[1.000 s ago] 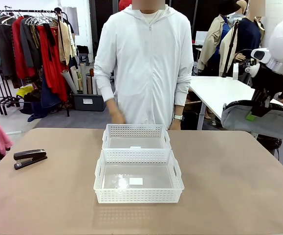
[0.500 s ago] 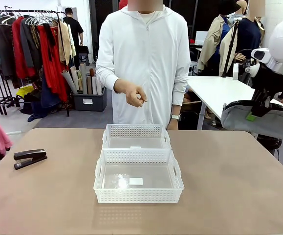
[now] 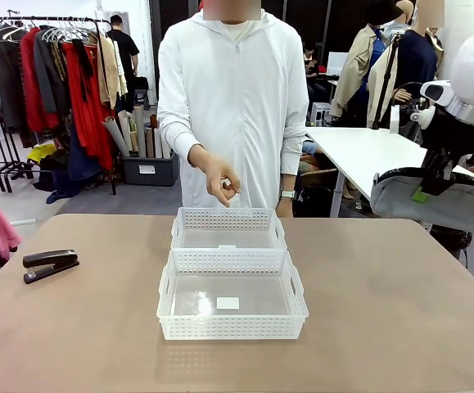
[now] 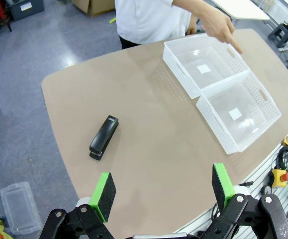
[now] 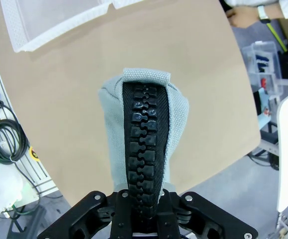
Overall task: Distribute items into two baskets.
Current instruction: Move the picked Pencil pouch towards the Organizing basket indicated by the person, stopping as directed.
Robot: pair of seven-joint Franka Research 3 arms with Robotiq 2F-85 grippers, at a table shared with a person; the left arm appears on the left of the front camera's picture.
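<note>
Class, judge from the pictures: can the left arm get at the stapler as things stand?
Probably yes. The stapler lies alone on bare table, on the left arm's side. Its jaws hang open above the table, and the baskets and the person's hand are well away.

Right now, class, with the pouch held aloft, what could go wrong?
The right gripper pinches the grey pouch only by its black zipper, near the right edge of the table; a slip might drop it to the floor.
The person's hand points over the far basket; swinging the pouch there may strike it.
The stapler lies near the left edge; a clumsy grasp could push it off.
</note>
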